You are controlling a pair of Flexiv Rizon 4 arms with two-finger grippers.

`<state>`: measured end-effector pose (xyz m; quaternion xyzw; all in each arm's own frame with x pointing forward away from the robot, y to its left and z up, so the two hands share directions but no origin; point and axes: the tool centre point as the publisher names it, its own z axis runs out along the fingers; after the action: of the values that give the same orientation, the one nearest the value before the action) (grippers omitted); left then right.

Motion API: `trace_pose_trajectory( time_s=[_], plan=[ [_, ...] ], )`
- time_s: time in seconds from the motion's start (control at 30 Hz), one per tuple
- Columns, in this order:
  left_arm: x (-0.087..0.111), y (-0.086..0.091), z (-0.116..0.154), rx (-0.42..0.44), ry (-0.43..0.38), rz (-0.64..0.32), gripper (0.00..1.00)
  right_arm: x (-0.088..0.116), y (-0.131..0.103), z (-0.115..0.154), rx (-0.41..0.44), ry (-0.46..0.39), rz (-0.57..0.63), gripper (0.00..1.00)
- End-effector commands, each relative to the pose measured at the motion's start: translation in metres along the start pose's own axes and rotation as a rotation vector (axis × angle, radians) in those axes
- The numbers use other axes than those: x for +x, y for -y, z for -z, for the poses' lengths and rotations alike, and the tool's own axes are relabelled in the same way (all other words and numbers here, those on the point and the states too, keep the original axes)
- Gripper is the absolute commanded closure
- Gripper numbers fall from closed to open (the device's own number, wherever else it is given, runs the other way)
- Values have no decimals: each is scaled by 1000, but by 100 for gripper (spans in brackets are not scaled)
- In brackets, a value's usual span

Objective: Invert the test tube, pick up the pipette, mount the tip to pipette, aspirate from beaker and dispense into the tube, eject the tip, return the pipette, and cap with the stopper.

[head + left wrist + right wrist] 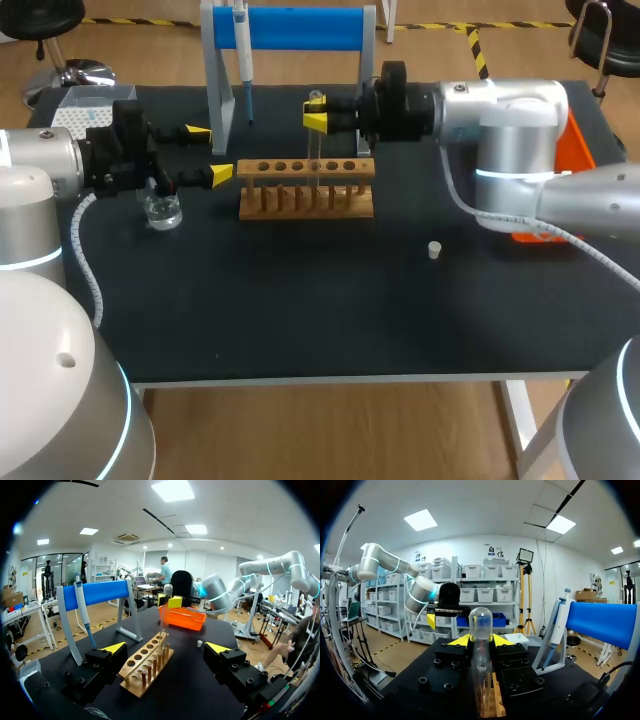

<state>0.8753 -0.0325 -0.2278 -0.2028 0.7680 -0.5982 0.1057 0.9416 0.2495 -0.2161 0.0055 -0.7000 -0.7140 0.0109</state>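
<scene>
Right pincer (480,641) clamps the test tube (480,622), dome end up, at the rack (306,195), ready for inverting; left pincer (210,152) hangs spread apart beside the beaker (161,211).

Three views, one bench (300,320).
Head: high behind, looking down over all of it. Left wrist: low, near, facing along fingers (114,649) toward rack (146,664). Right wrist: close behind tube (480,625), facing the opposite way. Shared: rack, blue stand (300,28).
</scene>
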Motion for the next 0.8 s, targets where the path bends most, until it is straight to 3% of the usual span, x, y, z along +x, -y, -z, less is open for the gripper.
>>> trace_pose_trajectory(
  time_s=[0.03, 0.4, 0.8],
  plan=[
    [1, -1, 0, 3, 1, -1, 0, 3, -5, 1, 12, 6, -3, 100],
    [1, -1, 0, 3, 1, -1, 0, 13, -21, 9, 17, 11, -31, 100],
    [1, -1, 0, 3, 1, -1, 0, 13, -21, 9, 17, 11, -31, 100]
  ],
)
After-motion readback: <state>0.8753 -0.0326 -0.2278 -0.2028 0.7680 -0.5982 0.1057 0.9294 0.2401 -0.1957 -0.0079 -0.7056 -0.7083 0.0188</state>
